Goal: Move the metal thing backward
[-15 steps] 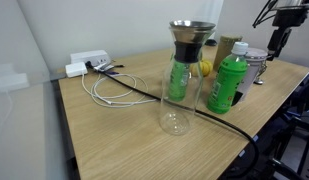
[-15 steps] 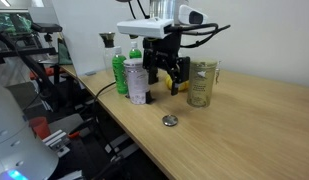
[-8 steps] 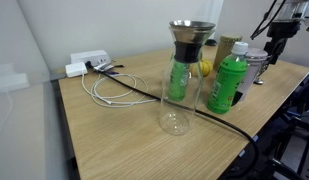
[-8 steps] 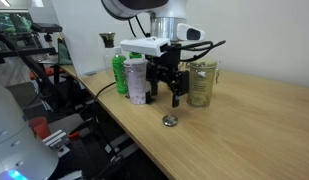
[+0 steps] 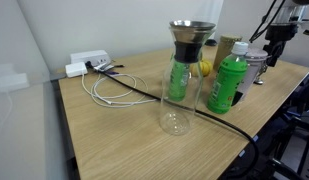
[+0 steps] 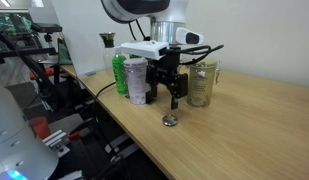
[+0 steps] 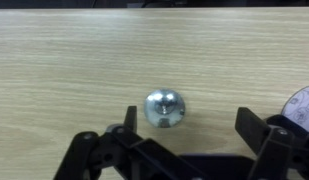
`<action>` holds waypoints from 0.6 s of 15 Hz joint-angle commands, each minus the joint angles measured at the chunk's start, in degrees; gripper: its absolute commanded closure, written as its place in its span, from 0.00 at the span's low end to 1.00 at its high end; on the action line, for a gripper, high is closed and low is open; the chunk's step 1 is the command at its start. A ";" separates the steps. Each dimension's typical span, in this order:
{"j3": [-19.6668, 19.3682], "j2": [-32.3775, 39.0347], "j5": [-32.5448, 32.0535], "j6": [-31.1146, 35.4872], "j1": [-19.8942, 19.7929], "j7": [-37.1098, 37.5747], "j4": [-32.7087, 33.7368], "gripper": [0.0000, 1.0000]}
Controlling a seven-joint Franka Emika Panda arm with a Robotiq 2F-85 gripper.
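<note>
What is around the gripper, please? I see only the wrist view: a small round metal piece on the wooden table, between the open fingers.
Observer: In an exterior view the gripper hangs above the small metal piece, with a gap between them.
Operator: Is any tall thing near?
Observer: Yes. A silver can stands close beside the gripper, and a green bottle is just behind the can.
</note>
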 commanded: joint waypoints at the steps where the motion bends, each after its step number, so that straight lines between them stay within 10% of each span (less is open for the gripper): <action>1: 1.21 0.25 0.55 0.20 -1.25 -0.36 -0.02 0.00; 9: 0.53 1.63 4.94 3.45 -1.33 -2.54 -0.38 0.00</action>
